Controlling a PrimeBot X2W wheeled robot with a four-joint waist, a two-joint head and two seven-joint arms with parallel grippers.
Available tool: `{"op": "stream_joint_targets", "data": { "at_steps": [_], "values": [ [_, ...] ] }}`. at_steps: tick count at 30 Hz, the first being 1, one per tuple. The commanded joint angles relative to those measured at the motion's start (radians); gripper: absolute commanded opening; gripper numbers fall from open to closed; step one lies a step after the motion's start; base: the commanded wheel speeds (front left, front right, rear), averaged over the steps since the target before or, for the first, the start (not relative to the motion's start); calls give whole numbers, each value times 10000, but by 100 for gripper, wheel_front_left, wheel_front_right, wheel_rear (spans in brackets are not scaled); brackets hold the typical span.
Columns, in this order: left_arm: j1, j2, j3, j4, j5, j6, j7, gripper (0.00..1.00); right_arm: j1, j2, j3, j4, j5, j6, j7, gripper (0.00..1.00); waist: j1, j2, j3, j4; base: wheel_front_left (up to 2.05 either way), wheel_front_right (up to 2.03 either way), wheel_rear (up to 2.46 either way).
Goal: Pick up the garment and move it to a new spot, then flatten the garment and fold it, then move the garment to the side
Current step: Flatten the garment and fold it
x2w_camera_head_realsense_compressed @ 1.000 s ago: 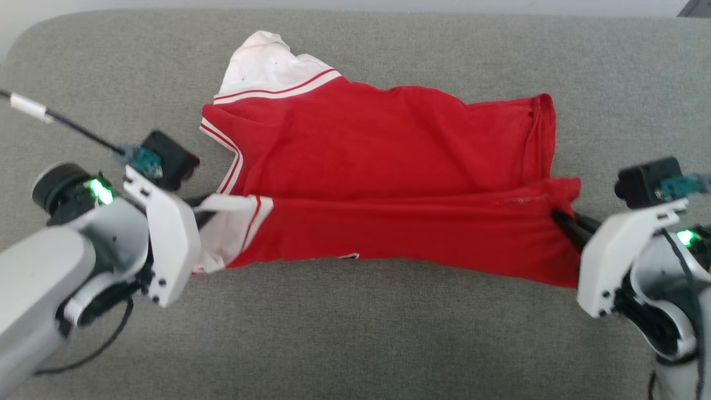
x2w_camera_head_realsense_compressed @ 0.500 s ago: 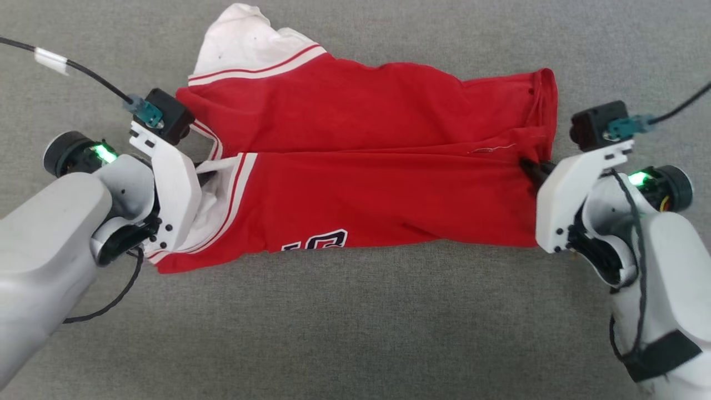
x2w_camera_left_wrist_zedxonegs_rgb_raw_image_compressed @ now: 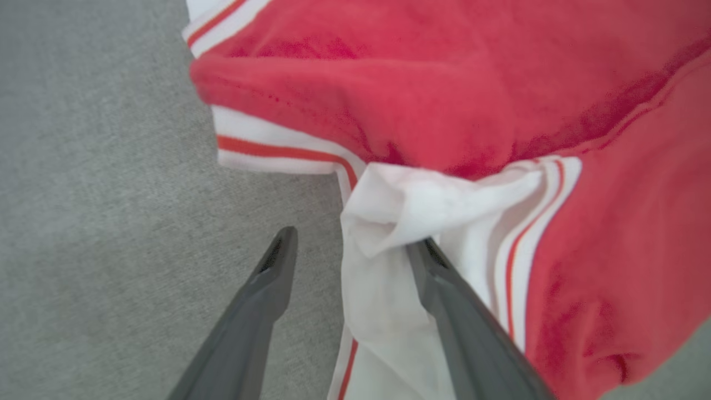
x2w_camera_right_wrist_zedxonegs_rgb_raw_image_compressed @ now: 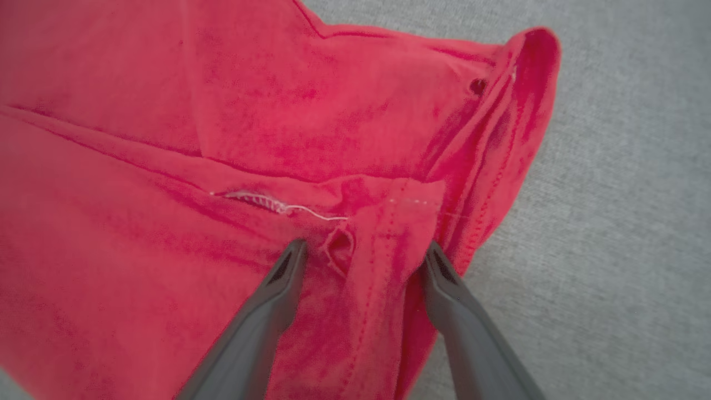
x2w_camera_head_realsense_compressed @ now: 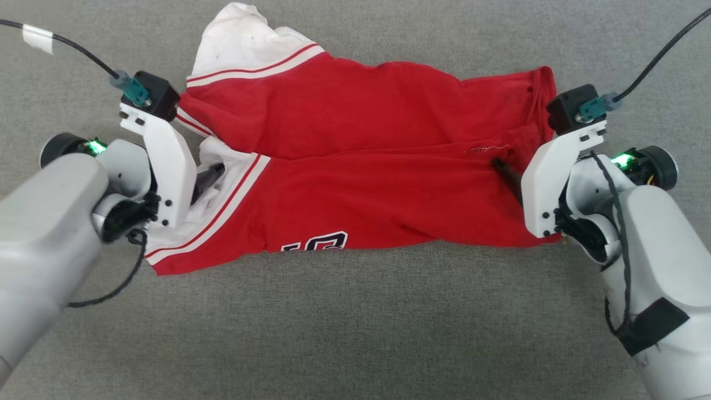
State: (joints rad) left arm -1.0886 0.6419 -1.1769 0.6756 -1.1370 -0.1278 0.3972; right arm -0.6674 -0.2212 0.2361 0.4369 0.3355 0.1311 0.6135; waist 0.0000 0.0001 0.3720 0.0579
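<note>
**A:** Where does the garment (x2w_camera_head_realsense_compressed: pixel 361 183) lie?

**B:** Across the grey fabric surface (x2w_camera_head_realsense_compressed: pixel 355 333). In the head view its long axis runs from 9 to 3 o'clock, with the near half lapped over the far half (a bit of black lettering (x2w_camera_head_realsense_compressed: pixel 314 241) peeks out at the 6 o'clock edge).

**A:** And the hands?

**B:** One at each end. The left hand (x2w_camera_left_wrist_zedxonegs_rgb_raw_image_compressed: pixel 355 239) is at 9 o'clock by the white sleeve (x2w_camera_left_wrist_zedxonegs_rgb_raw_image_compressed: pixel 389 211). Its fingers (x2w_camera_left_wrist_zedxonegs_rgb_raw_image_compressed: pixel 261 300) are spread, and the cloth leans on one of them but isn't pinched. The right hand (x2w_camera_right_wrist_zedxonegs_rgb_raw_image_compressed: pixel 365 245) is at 3 o'clock, spread too, straddling the hem corner (x2w_camera_right_wrist_zedxonegs_rgb_raw_image_compressed: pixel 411 211) without gripping it.

**A:** Which arm leads next?

**B:** My guess is an end-to-end fold along that axis. The left is nearer the sleeve end and the right nearer the hem. Whichever leads must first pinch its end, then carry it toward the other.
</note>
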Motion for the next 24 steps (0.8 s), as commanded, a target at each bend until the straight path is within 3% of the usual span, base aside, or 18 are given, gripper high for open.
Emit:
{"op": "stream_joint_targets", "data": {
  "at_steps": [1,4,12,18,24],
  "values": [
    [-230,142,71,81,-236,-26,37,100,112,-92,-39,-123,141,-5,54,100,0,-1,-92,22,0,0,0],
    [-245,264,134,17,-369,-2,186,100,281,-208,-234,-629,135,-5,-65,100,0,-1,-210,60,0,0,0],
    [234,904,219,-1116,-677,655,583,100,1131,60,-1487,-2302,-195,-5,-785,100,0,-1,-468,148,0,0,0],
    [1047,1896,218,-3179,-975,1810,925,100,1981,750,-2759,-3960,-820,-5,-1630,100,0,-1,-553,186,0,0,0],
    [1963,2890,316,-5257,-1465,3254,1044,100,2687,1272,-3481,-5299,-1287,-5,-2246,100,0,-1,-532,163,0,0,0]
  ]
}}
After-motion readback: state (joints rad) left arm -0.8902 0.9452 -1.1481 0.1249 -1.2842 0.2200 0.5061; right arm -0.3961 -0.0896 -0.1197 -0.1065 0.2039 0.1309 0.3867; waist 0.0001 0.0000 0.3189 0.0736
